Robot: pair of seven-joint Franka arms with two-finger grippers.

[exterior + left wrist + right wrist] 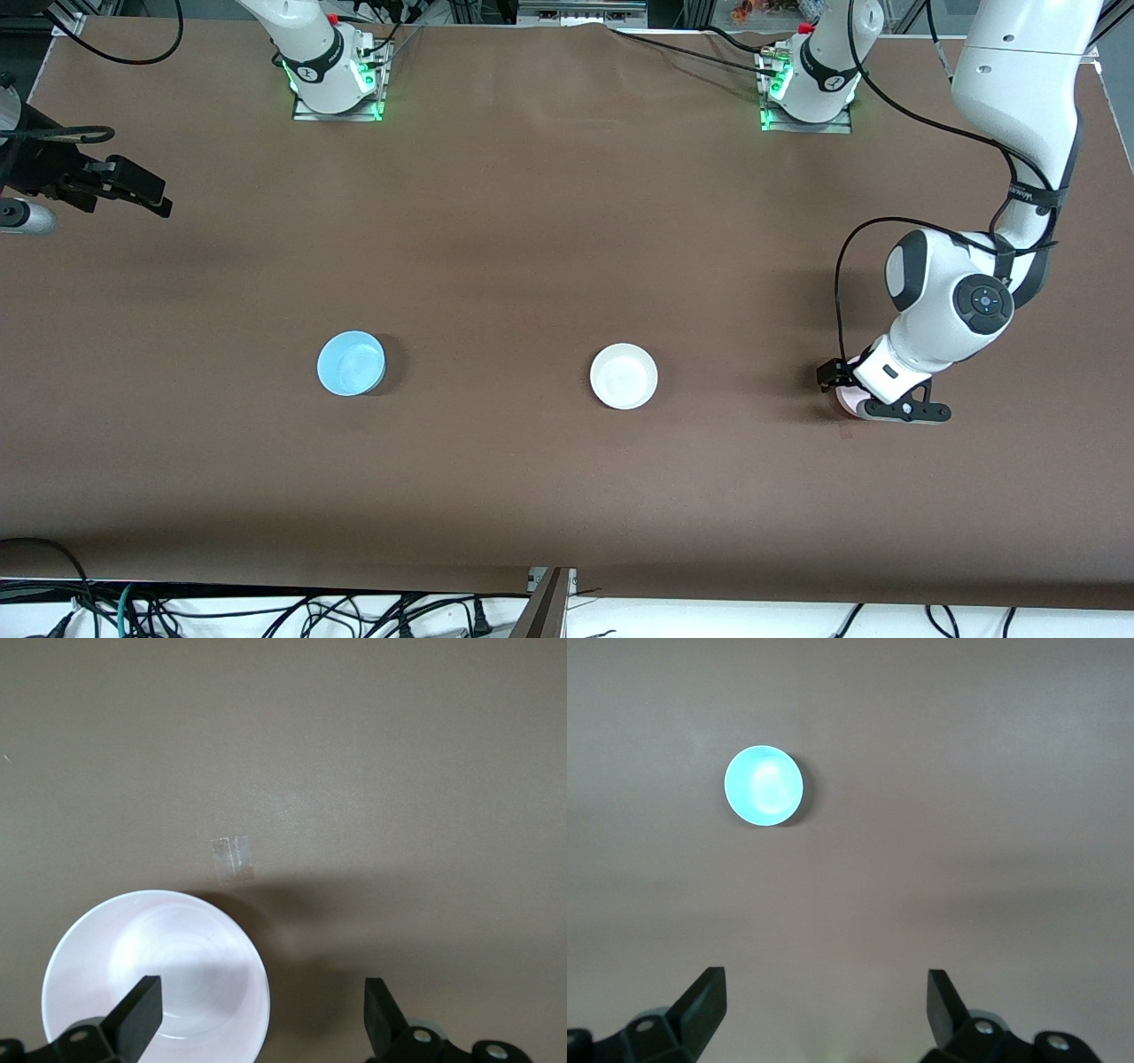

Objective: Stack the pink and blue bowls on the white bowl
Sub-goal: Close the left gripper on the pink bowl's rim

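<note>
A pale pink round plastic bowl (844,403) sits on the brown table (532,221) at the left arm's end, at about four o'clock on the tabletop as the front camera shows it, mostly hidden under the left gripper (873,400). That gripper hangs low over the bowl with its fingers spread wide and nothing held; in the left wrist view one finger (137,1020) stands over the bowl's (155,979) hollow and the other outside the rim, so the wall seems to lie between them.

The plain white round plastic bowl (624,376), the base of the stack, rests near the table's centre, toward five o'clock, well apart from the pink one. A light sky-blue round plastic bowl (351,362) lies between eight and nine o'clock, toward the right arm's end, level with the other two.

The right gripper (133,190) waits high at nine o'clock, its fingers also wide apart and empty, looking down on the blue bowl (764,785) from a distance.

Judged from here, the risk is in the pinch: a shallow, light bowl gripped by one thin wall could tip, slip or skid away if the fingers close off-centre or too high on the rim. A small strip of clear tape (232,858) lies on the cloth near the pink bowl.
</note>
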